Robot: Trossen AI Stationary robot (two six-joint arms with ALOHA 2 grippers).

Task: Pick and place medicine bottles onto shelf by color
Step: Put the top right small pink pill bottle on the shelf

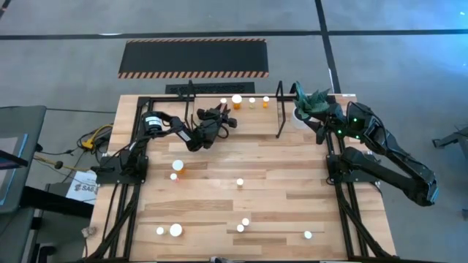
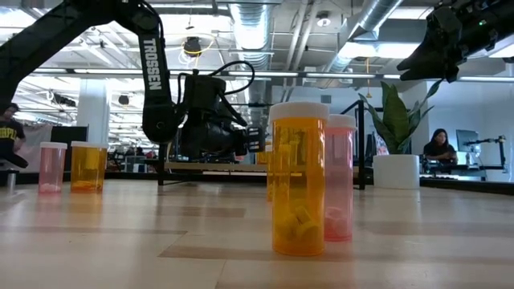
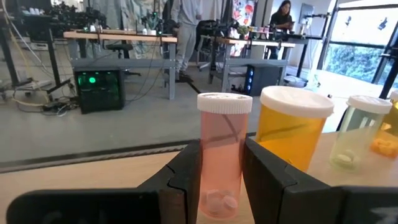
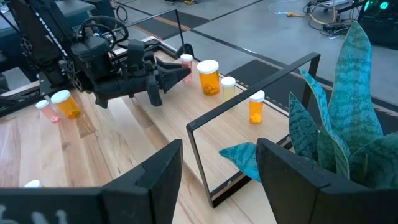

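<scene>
Left claw (image 3: 221, 186) is clamped narrow on a pink medicine bottle (image 3: 222, 155), fingers pressing either side of its lower body — the bottle stands upright, white cap up, its long axis vertical and square to the line of the fingers. It sits at the back of the bench on the shelf (image 1: 212, 109), the pale board inside the thin black rod frame, at the left end of a short row: just beside it a larger orange bottle (image 3: 292, 130), then a pale clear one (image 3: 357, 134), and a further orange one mostly cut off at the edge. From above, the left arm reaches in from the shelf's left side, so the bottle lies straight ahead of the claw at its tips. My reading is that the pink bottle is at its place and the coming move is to let go and draw straight back, without nudging the orange neighbour.

Right claw (image 4: 217, 180) hangs with its fingers apart and holds nothing, parked at the right rear corner by the potted plant (image 4: 348, 118). More white-capped bottles stand scattered across the bench (image 1: 278, 190) — all well apart from the shelf, awaiting sorting.
</scene>
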